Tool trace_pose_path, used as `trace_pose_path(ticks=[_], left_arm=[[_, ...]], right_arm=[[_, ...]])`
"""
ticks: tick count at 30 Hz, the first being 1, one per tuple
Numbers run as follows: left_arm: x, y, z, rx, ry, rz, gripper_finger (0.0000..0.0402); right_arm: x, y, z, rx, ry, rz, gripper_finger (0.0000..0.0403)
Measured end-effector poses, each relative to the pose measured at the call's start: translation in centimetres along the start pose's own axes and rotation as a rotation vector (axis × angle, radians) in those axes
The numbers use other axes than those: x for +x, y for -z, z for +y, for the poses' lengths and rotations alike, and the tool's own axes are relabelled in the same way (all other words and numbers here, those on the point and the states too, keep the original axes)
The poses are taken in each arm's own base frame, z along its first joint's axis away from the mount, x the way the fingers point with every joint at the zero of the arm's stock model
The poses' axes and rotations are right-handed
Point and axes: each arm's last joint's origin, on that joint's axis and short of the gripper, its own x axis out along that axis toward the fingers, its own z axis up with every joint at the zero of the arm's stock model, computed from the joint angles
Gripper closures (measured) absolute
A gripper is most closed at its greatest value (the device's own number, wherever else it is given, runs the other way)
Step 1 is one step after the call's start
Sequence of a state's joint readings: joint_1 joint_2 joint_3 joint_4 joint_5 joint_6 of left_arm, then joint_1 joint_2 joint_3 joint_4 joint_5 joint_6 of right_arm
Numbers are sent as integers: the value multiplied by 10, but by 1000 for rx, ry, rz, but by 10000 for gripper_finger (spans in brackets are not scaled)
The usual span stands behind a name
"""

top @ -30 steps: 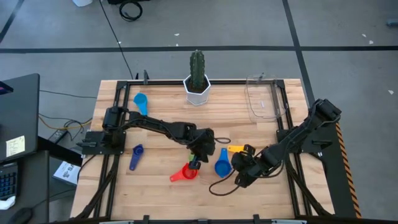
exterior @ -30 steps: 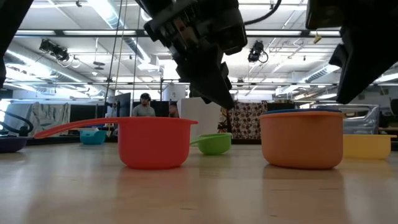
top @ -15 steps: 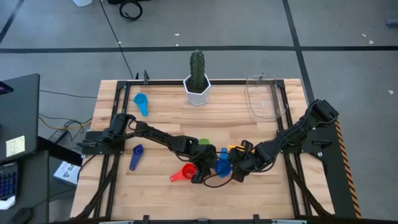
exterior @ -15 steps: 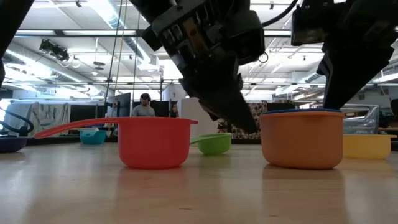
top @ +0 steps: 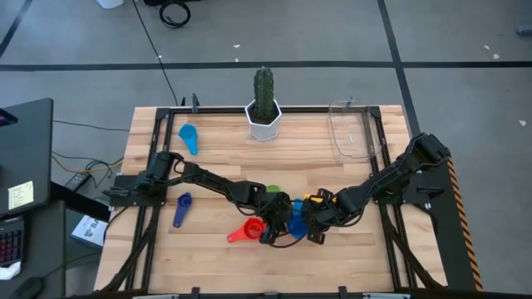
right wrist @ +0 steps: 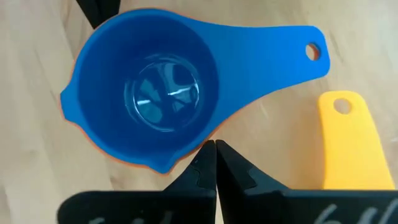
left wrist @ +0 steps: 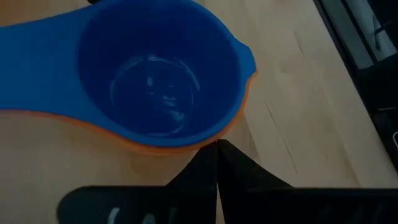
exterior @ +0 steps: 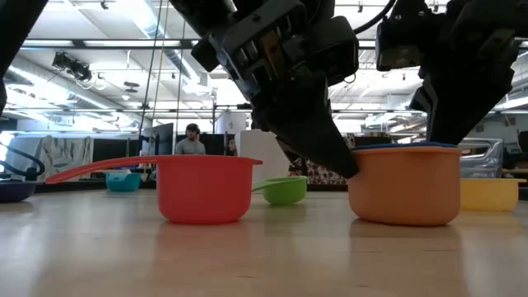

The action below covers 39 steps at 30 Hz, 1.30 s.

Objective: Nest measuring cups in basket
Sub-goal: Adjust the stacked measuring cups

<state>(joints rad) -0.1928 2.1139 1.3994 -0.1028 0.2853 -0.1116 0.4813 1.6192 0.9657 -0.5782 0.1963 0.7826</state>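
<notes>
Left gripper [left wrist: 216, 144], fingers pressed together and holding nothing, touches one side of the blue measuring cup [left wrist: 158, 71] nested in the orange measuring cup [exterior: 404, 186] mid-table; the right gripper [right wrist: 214, 144], likewise closed and empty-handed, meets the opposite side. The clear basket [top: 351, 133] stands at the far right corner.

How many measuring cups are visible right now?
7: light blue cup far-left, purple cup at left, red cup, green cup and yellow cup mid-table, blue cup nested in the orange cup.
</notes>
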Motion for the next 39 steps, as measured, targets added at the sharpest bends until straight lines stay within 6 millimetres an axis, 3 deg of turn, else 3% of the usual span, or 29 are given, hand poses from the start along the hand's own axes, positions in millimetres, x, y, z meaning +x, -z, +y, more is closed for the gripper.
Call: trace_pose_path(ticks=[10,19,33,39], left_arm=[[-2,0,7,8,-43,-5,400],[-8,-7,29,-13,-147,-74,400],[-9,-7,31,-15,-139,-66,400],[-9,-3,30,-25,-139,-25,379]], right_arm=[[0,2,5,32,-78,47,401],[-4,2,22,6,-195,-15,401],[-5,7,22,-11,-177,4,401],[-5,9,22,-26,-166,17,394]])
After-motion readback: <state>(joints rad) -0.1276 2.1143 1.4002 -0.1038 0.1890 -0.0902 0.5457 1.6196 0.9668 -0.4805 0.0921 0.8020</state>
